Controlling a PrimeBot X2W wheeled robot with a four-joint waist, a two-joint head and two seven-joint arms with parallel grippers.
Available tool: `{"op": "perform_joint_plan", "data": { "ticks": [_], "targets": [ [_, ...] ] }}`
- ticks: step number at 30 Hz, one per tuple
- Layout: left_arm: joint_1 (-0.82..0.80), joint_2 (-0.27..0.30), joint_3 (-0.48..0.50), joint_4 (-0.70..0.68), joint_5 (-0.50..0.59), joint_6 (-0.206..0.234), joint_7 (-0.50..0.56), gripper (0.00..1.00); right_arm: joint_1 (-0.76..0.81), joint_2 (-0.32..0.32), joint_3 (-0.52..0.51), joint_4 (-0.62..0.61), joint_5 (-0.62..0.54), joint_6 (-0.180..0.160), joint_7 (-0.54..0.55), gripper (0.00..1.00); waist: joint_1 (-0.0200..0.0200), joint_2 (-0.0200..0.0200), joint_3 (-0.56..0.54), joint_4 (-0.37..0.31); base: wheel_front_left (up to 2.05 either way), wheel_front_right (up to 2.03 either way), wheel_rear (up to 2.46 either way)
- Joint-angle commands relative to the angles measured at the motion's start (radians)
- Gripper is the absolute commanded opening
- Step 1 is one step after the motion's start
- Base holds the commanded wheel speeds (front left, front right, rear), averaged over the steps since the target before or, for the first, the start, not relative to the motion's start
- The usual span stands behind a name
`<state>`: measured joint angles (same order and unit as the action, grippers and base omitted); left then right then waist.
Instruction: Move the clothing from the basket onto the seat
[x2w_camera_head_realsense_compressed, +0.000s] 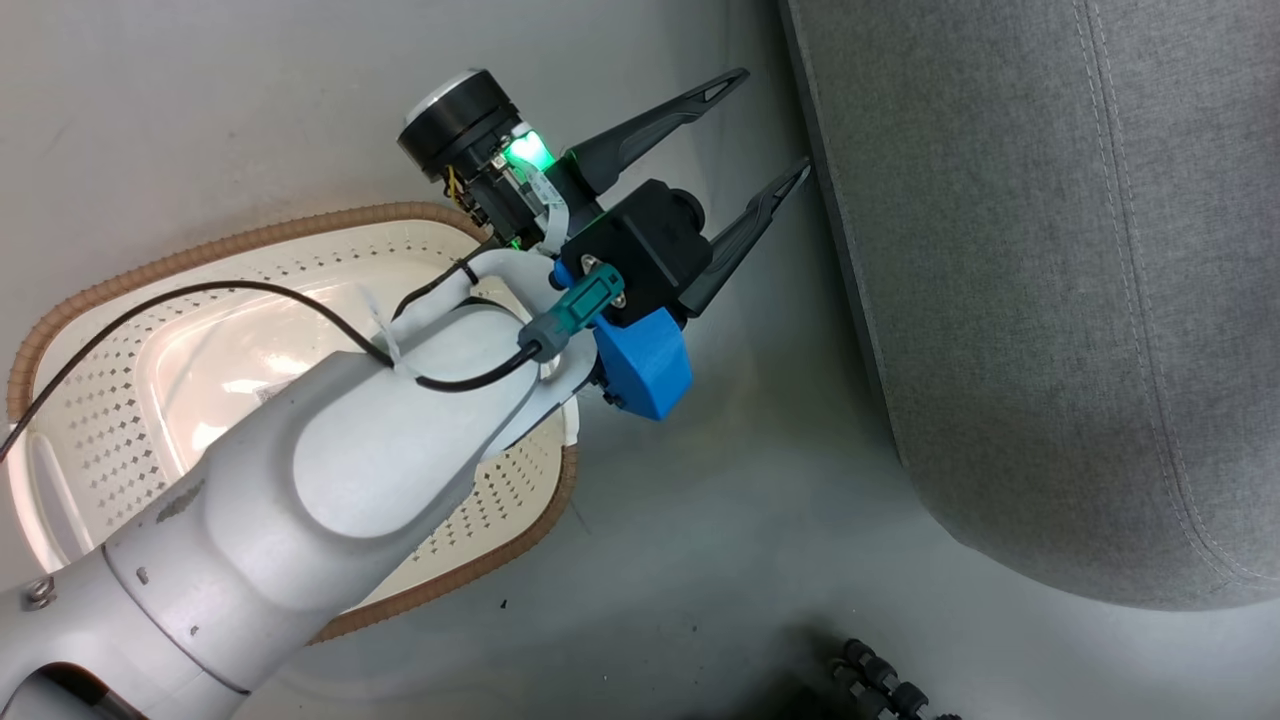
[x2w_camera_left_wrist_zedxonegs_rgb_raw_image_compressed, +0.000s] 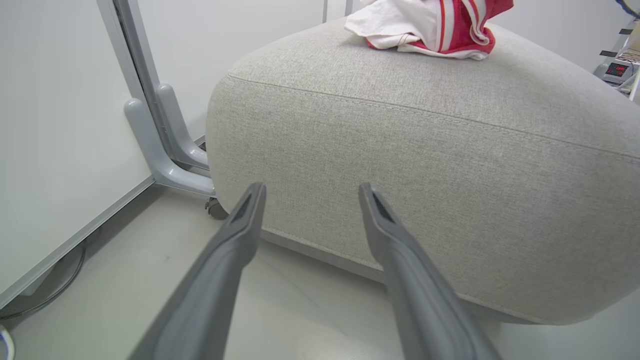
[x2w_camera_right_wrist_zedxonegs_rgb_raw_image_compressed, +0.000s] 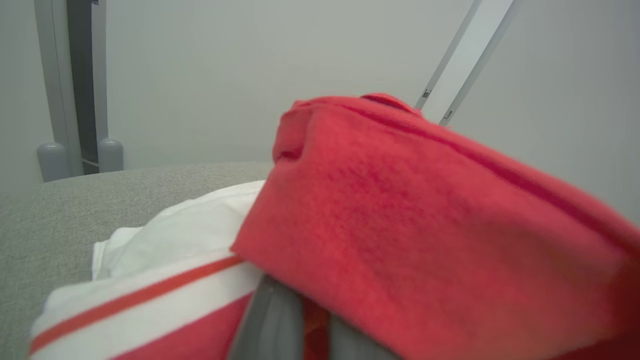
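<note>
Pinched clothing (x2w_camera_right_wrist_zedxonegs_rgb_raw_image_compressed: 400, 225) tight in right fingers (x2w_camera_right_wrist_zedxonegs_rgb_raw_image_compressed: 267, 327), just above seat (x2w_camera_right_wrist_zedxonegs_rgb_raw_image_compressed: 100, 200). Held left fingers (x2w_camera_left_wrist_zedxonegs_rgb_raw_image_compressed: 220, 265) spread, empty, low beside seat.

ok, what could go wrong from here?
Right pincer is shut on the clothing, red cloth draped over its fingers; it may snag on release and drag off the seat.
Left pincer is open, one tip almost at the seat's side; a swing could jab it.
The left forearm hides part of the basket; a leftover could be missed.
</note>
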<state>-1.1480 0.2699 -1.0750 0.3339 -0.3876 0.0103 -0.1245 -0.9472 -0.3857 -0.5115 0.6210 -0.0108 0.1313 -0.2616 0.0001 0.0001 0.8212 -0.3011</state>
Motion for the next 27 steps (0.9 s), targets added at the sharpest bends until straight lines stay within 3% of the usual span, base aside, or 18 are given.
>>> {"op": "perform_joint_plan", "data": {
  "ticks": [1,2,3,5,18,27],
  "targets": [
    [-0.012,0.005,-0.002,-0.004,-0.006,0.004,-0.003,1.00,0.014,0.005,-0.002,0.006,-0.007,-0.001,-0.005,0.00,-0.0001,-0.0001,-0.002,0.000,0.00,0.00,0.00],
    [-0.011,0.006,-0.002,-0.003,-0.008,0.005,-0.004,1.00,0.015,0.006,-0.002,0.008,-0.007,-0.001,-0.005,0.00,-0.0001,-0.0001,-0.004,0.000,0.00,0.00,0.00],
    [-0.011,0.008,-0.003,-0.002,-0.007,0.006,-0.004,1.00,0.015,0.007,-0.005,0.003,-0.004,-0.001,-0.005,0.17,-0.0001,-0.0001,-0.006,-0.001,0.00,0.00,0.00],
    [-0.008,0.007,-0.004,0.001,-0.008,0.007,-0.007,1.00,0.025,0.011,-0.010,-0.015,-0.004,-0.001,-0.005,1.00,-0.0001,-0.0001,-0.015,-0.003,0.00,0.00,0.00],
    [0.076,-0.022,0.002,0.052,-0.055,0.026,-0.081,1.00,0.265,0.069,0.012,-0.157,0.014,-0.001,-0.005,1.00,-0.0001,-0.0001,-0.183,-0.005,0.00,0.00,0.00],
    [0.225,-0.028,0.094,0.103,-0.136,0.072,-0.138,1.00,0.436,0.106,0.089,-0.315,0.010,-0.001,-0.003,1.00,-0.0001,-0.0001,-0.387,0.044,0.00,0.00,0.00]
  ]
}}
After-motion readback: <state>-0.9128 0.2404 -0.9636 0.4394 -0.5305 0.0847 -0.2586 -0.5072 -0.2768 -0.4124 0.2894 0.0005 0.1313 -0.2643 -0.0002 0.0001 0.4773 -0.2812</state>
